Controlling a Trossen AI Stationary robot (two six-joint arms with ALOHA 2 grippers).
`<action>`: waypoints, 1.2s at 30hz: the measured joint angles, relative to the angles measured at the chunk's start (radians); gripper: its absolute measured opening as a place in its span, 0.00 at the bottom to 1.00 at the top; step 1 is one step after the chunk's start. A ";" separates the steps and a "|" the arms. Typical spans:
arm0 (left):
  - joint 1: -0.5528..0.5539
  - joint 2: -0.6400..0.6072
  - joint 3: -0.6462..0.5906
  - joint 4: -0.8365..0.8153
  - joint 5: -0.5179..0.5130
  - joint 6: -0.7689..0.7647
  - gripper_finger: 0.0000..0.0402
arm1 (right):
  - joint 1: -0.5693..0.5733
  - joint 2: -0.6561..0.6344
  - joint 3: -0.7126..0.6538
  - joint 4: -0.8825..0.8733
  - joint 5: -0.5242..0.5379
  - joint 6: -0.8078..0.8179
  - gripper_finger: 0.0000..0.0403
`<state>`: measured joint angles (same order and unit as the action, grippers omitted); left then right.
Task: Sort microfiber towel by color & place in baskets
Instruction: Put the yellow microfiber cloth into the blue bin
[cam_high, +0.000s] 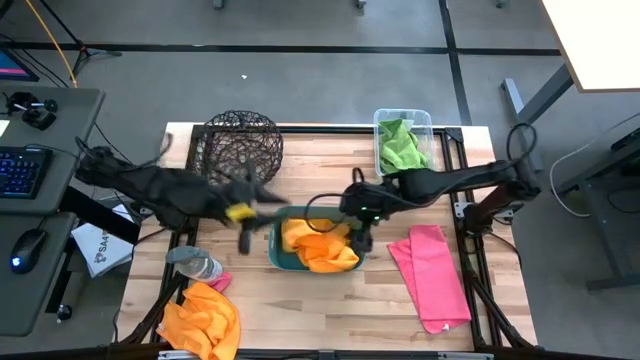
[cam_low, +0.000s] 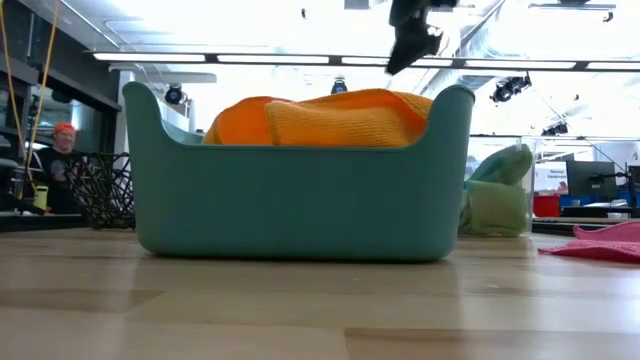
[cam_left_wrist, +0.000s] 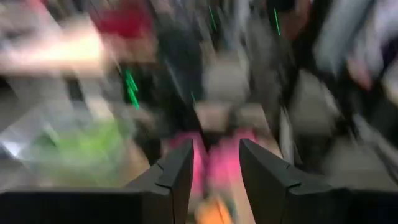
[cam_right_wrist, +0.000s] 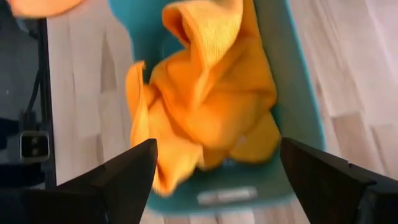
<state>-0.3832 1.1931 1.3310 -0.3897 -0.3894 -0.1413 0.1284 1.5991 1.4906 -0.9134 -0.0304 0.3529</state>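
1. Landmark: the teal rectangular plastic tub (cam_high: 277, 250) at the middle of the wooden table (cam_high: 330, 310). All places below are taken from it.
2. Far left of the tub, at the table's near corner: a crumpled orange microfiber towel (cam_high: 203, 318), with a clear plastic bottle (cam_high: 197, 266) just behind it.
3. Behind and left of the tub: the round dark wire-mesh basket (cam_high: 238, 148).
4. Left gripper (cam_high: 243, 212) hangs blurred just left of the tub; its jaws stand a narrow way apart, holding nothing.
5. Inside the tub: bunched orange towels (cam_right_wrist: 208, 99), heaped above the rim.
6. Right gripper (cam_high: 362, 238) hovers over the tub's right end, jaws spread wide and empty.
7. Behind and right of the tub: the clear rectangular plastic bin (cam_high: 424, 124) holding a lime green towel (cam_high: 400, 148).
8. Right of the tub: a pink towel (cam_high: 431, 276) lying flat on the table.
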 joint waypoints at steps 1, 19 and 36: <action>0.000 0.041 0.042 -0.094 0.052 -0.035 0.30 | 0.000 -0.019 0.000 -0.022 0.005 -0.007 0.82; -0.255 0.426 0.194 -0.718 0.688 -0.284 0.38 | 0.000 -0.180 0.000 -0.121 0.197 0.039 0.81; -0.449 0.660 0.184 -0.698 0.657 -0.114 0.71 | 0.000 -0.171 0.000 -0.121 0.196 0.070 0.81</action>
<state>-0.8322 1.8532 1.5152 -1.0880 0.2680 -0.2554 0.1287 1.4277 1.4910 -1.0348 0.1658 0.4231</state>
